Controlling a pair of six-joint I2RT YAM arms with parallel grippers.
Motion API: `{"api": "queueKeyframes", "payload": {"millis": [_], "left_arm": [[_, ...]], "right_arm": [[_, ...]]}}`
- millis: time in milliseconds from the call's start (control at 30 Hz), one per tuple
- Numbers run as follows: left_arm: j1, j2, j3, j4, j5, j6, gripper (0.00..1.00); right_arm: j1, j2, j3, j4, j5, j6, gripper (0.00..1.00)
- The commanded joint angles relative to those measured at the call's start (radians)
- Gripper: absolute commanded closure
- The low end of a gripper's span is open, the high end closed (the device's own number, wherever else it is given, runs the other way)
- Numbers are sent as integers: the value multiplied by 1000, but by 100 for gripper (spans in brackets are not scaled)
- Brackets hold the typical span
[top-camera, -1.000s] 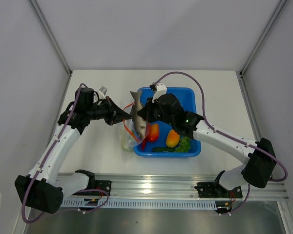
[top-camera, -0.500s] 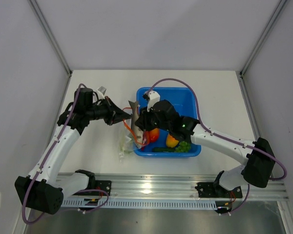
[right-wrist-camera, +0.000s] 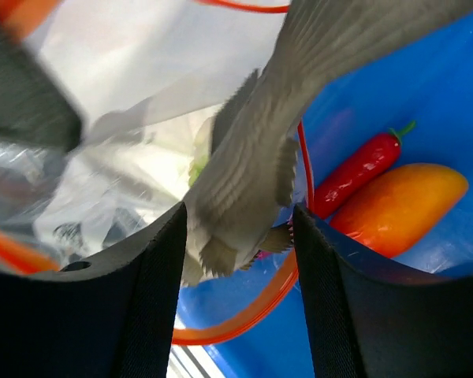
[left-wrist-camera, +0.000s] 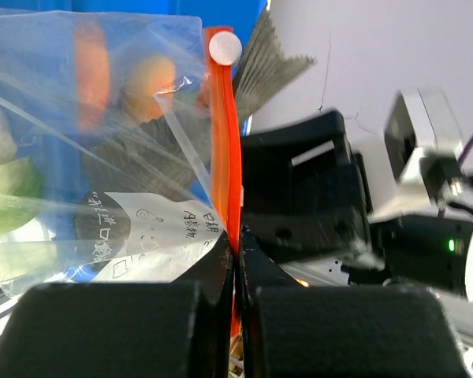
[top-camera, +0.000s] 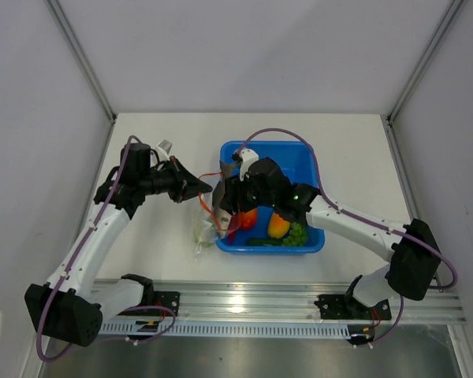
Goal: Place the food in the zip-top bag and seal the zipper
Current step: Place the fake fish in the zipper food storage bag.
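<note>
My left jaws are pinched shut on the zipper (left-wrist-camera: pixel 225 157), so the zip-top bag (left-wrist-camera: pixel 102 102) hangs open over the worktop (top-camera: pixel 154 142) beside the blue tub (top-camera: pixel 309 161). My right jaws are part open around the grey fish (right-wrist-camera: pixel 256 165) at the bag's mouth, ready to drop it in.

Blue tub (top-camera: pixel 290 159) on white table (top-camera: pixel 355 150); metal rail (top-camera: pixel 244 302) along near edge.
</note>
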Motion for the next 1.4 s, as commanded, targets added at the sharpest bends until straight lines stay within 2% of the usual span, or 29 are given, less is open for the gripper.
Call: {"api": "queueKeyframes", "payload": {"millis": [0,133,233,300,333,367,500,700,867,1067,1167,1200,1367], "left_arm": [[11,-32,4,36,51,30,99],[11,-33,-4,35,65,40,99],[9,-35,-4,36,76,42,99],[11,-36,-1,33,80,39,100],[9,-33,10,27,79,42,100],[11,-33,14,21,79,43,99],[11,-21,62,-17,71,57,99],[12,-18,74,-30,85,40,99],[12,-15,70,-11,146,-12,99],[12,-33,70,47,231,-124,99],[12,-44,68,62,270,-177,99],[12,-48,67,70,292,-205,99],[14,-70,68,72,318,-254,99]], "right_arm": [[-34,58,71,-15,-88,-7,43],[-66,98,99,28,-178,4,48],[-85,119,119,53,-246,5,55],[-93,121,120,83,-295,7,74],[-93,110,117,92,-304,7,93],[-91,102,114,103,-312,8,100],[-88,49,94,131,-286,24,100],[-82,-54,39,169,-151,15,100],[-68,-106,-7,265,-8,-25,100],[-36,-109,-38,378,47,-94,100],[8,-112,-54,430,150,-157,100],[21,-116,-67,450,226,-186,100],[73,-122,-116,566,369,-231,100]]}}
